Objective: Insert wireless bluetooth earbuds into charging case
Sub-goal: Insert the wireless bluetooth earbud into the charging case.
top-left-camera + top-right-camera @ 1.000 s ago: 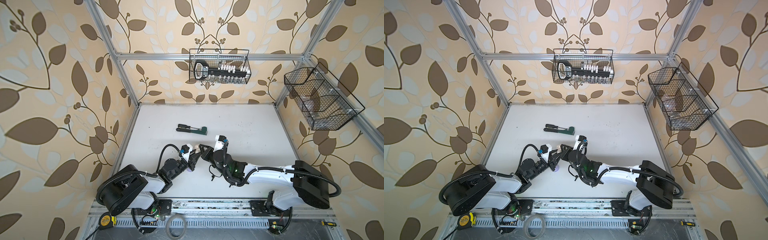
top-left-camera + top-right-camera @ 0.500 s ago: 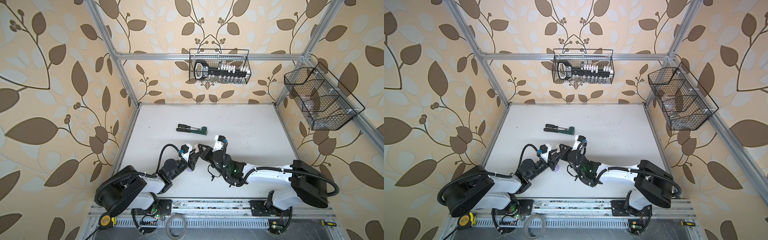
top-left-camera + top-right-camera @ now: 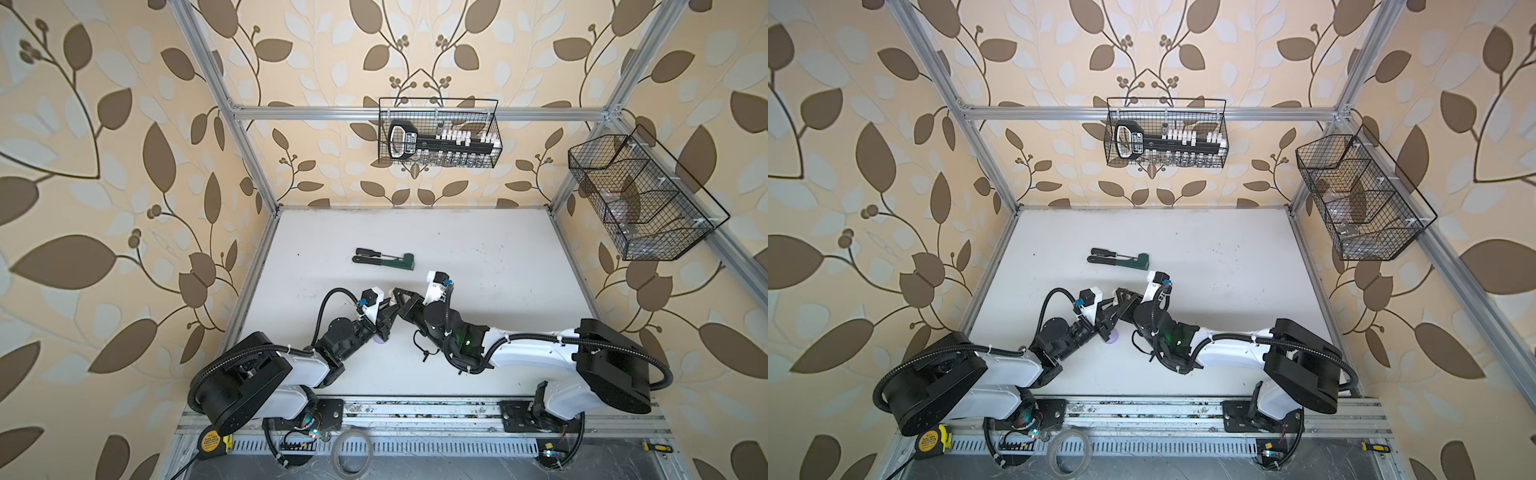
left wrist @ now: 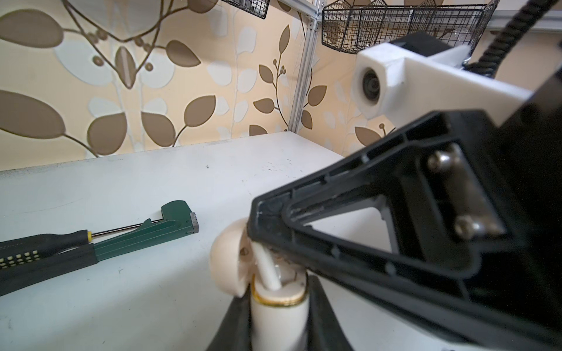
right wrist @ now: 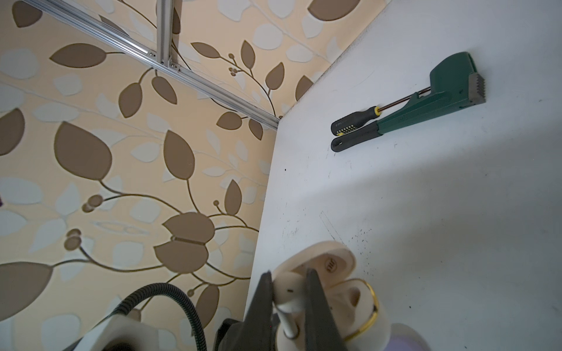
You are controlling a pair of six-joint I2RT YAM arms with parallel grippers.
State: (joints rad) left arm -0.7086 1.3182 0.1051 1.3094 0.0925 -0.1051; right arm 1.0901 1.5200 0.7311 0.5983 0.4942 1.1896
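Insertion step. Left gripper (image 4: 278,331) clamped on the cream, gold-rimmed charging case (image 4: 278,307), lid open, over the white bench (image 4: 121,182). Right gripper (image 5: 289,282) pinches a white plastic earbud (image 5: 286,293), its stem tip entering the case's socket. Next move probably needs a straight push, then release.

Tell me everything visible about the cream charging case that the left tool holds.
The charging case looks like glossy cream plastic, a rounded body with a gold ring at its rim. Its hinged lid stands open. The left tool grips the body upright. The right tool holds a white earbud whose stem reaches into the case.
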